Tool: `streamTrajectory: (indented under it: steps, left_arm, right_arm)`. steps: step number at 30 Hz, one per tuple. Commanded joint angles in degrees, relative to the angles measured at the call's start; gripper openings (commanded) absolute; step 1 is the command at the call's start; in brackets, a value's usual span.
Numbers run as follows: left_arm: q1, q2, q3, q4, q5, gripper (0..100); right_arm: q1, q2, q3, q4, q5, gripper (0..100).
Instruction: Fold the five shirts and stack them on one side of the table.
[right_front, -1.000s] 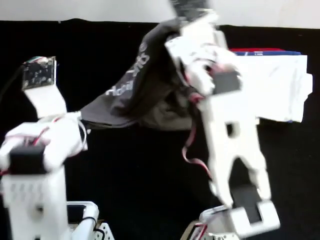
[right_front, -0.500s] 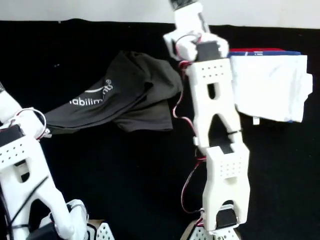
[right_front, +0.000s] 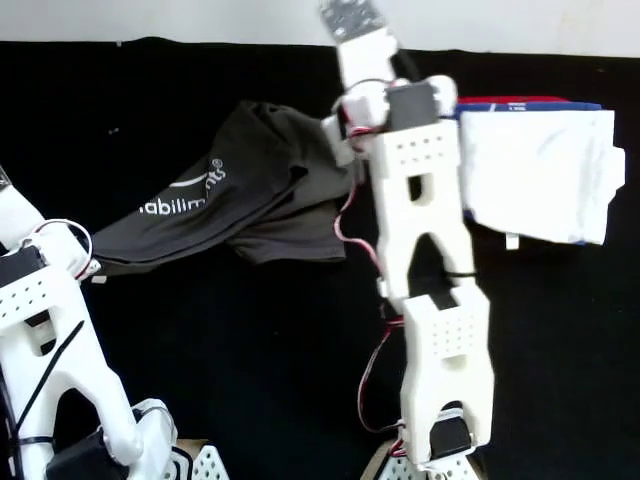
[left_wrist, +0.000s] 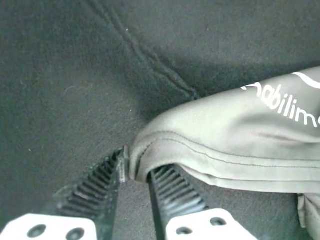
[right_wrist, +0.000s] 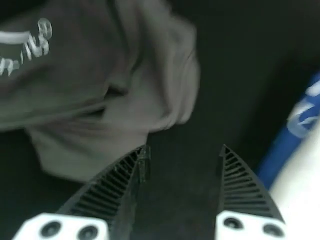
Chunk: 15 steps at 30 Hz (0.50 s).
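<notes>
The dark grey shirt (right_front: 250, 195) lies crumpled on the black table cover (right_front: 250, 380), centre-left. My left gripper (left_wrist: 136, 167) is clamped on a thin roll of its hem at the left end. I judge that bite shallow, so a hard pull could slip it free. My right gripper (right_wrist: 184, 152) hangs empty with its fingers spread wide, well above the shirt's bunched right edge. Closing there would catch only air. The stack of folded shirts (right_front: 540, 170), white on top, sits near that arm, and a careless sweep could topple it.
</notes>
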Motion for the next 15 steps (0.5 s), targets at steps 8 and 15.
streamTrajectory:
  steps: [8,15]
  left_arm:
    - [-0.5,0.0,-0.3,-0.9,-0.6,1]
    - [-0.4,0.0,-0.3,-0.8,-0.6,1]
  right_arm:
    - [-5.2,-0.2,19.0,0.0,-5.2,21.7]
    - [-9.3,1.5,21.2,-3.8,-5.3,29.4]
